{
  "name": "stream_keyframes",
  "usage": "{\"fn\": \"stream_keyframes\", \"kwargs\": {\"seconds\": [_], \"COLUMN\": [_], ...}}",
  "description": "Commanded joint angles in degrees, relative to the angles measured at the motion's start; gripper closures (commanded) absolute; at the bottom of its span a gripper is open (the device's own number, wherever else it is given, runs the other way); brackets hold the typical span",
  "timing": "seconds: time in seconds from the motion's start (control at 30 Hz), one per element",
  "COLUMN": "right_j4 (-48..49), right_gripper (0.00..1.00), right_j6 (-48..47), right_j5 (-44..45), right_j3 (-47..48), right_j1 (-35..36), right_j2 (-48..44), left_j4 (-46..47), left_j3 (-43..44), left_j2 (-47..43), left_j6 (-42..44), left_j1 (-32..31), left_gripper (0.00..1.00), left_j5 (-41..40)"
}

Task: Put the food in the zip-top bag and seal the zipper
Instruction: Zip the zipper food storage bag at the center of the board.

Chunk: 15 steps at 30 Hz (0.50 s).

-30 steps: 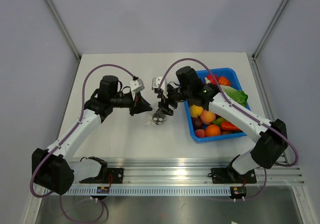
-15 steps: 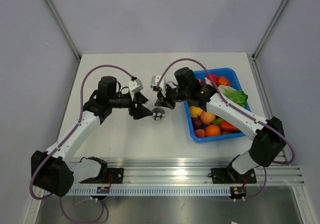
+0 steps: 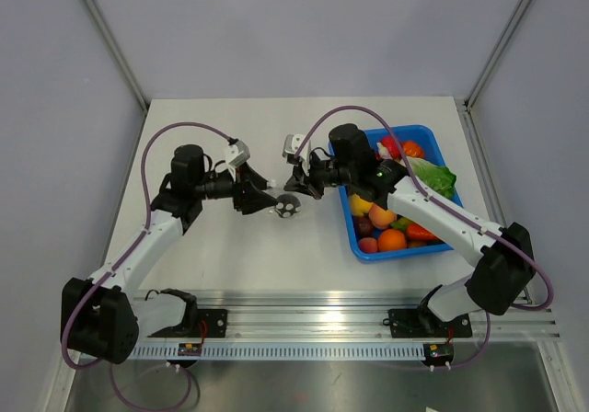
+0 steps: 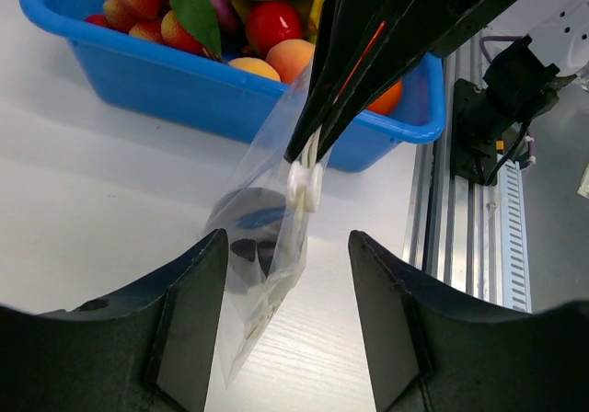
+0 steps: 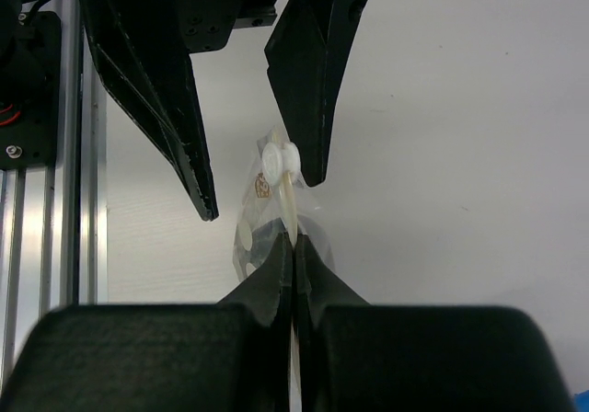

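Observation:
The clear zip-top bag hangs upright from my right gripper, which is shut on its top zipper edge. A white slider tab sits on that edge, just past the fingertips. The bag is empty, with a dark round print on its lower part. From above, the bag is between both arms at mid-table. My left gripper is open, with one finger on each side of the bag and not gripping it. The bag lies closer to its left finger.
A blue tray of orange, peach, red and green toy produce stands to the right of the bag, under my right arm. The metal rail runs along the table's near edge.
My left gripper has opened and let go of the bag. My right gripper has shut on the bag's top edge and now holds it up.

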Motion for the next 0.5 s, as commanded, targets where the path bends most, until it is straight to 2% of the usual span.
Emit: {"fn": "stream_keyframes", "kwargs": {"seconds": [0.0,0.2,0.23,0.3,0.33,0.47], "right_j4": [2.7,2.6,2.7,2.8,2.9,3.1], "right_gripper": [1.0,1.0,1.0,1.0,1.0,1.0], "right_j6": [0.8,0.8,0.8,0.9,0.9,1.1], "right_j5": [-0.9,-1.0,-1.0,-1.0,-1.0,-1.0], "right_j3": [0.1,0.2,0.2,0.3,0.3,0.4], "right_j1": [-0.3,-0.3,-0.3,-0.3,-0.3,-0.3], "right_j2": [-1.8,-1.7,-1.8,-1.7,-1.6,-1.3], "left_j4": [11.2,12.6,12.6,10.5,10.0,8.6], "left_j3": [0.4,0.6,0.6,1.1,1.3,1.5], "left_j2": [-0.8,-0.3,-0.2,0.3,0.6,0.6], "left_j6": [-5.4,-7.1,-7.2,-6.2,-5.7,-5.0], "left_j1": [0.2,0.1,0.1,0.1,0.1,0.1], "left_gripper": [0.43,0.56,0.65,0.7,0.75,0.78], "left_j5": [4.0,5.2,5.6,5.6,6.0,6.2]}}
